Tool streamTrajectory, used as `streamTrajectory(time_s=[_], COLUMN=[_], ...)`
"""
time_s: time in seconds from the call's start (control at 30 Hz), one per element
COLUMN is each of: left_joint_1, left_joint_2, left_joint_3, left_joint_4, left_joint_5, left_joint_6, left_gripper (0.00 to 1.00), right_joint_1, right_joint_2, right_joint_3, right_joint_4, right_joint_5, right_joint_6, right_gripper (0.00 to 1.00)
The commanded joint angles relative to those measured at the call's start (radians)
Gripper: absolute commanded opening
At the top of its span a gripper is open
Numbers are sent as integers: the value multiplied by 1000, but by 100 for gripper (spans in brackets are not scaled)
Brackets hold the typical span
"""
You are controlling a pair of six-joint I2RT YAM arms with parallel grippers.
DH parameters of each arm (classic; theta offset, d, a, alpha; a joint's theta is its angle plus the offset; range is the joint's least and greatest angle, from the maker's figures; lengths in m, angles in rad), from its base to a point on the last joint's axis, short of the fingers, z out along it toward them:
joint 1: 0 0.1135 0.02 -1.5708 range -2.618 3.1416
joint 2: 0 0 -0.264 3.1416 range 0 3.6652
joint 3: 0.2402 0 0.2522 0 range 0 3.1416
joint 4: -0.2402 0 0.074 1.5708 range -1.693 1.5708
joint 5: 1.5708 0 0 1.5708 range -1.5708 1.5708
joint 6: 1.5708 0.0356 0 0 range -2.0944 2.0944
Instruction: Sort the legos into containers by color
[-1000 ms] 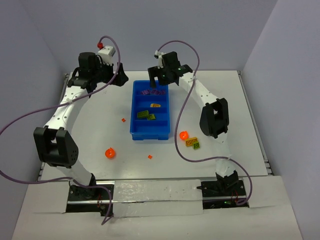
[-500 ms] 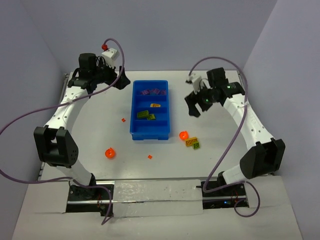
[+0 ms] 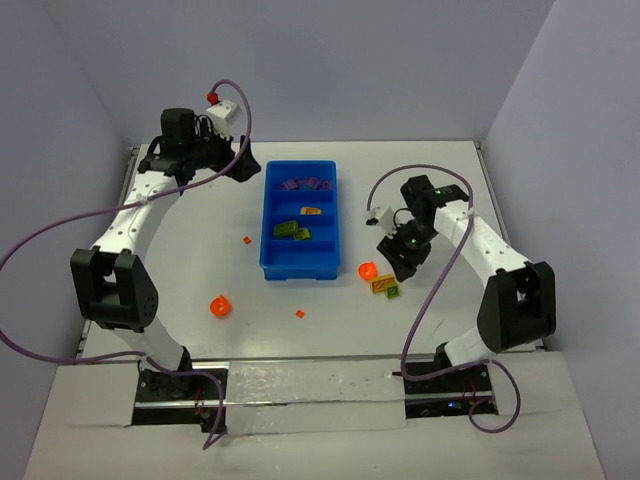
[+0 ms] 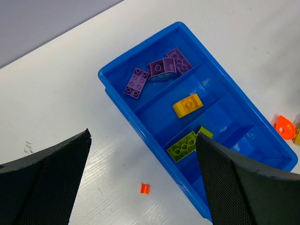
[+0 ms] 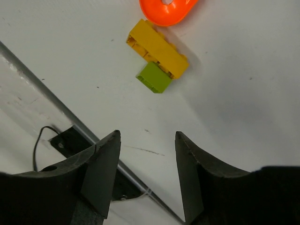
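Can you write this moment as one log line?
left jaws: open, empty | right jaws: open, near yellow lego | tray: three compartments filled

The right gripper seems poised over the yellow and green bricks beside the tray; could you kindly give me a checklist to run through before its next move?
1. Right gripper open and empty: ok.
2. Yellow brick and green brick in the wrist view, ahead of the fingers: ok.
3. The two bricks apart, for a one-colour grasp: not ok, they touch.
4. Whether they are clipped together: cannot tell.
5. Orange round piece clear of the yellow brick: not ok, it sits right against it.
6. Left gripper open and off to the side of the tray: ok.
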Motion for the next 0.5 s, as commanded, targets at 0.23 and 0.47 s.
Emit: streamTrajectory(time_s=[0.23,0.47], left_joint_1=[6,9], left_joint_2=[-74,-99], left_joint_3=[-46,-73], left_joint_4=[1,-1], left_joint_5=[-28,-49], left_joint_6=[8,14], left_gripper=[99,99], right_joint_1=[10,67], right_joint_2=[77,64], right_joint_3=[-39,-49], right_joint_4=[15,117], right_joint_5=[-2,98], right_joint_6=[375,498], right_gripper=[62,62])
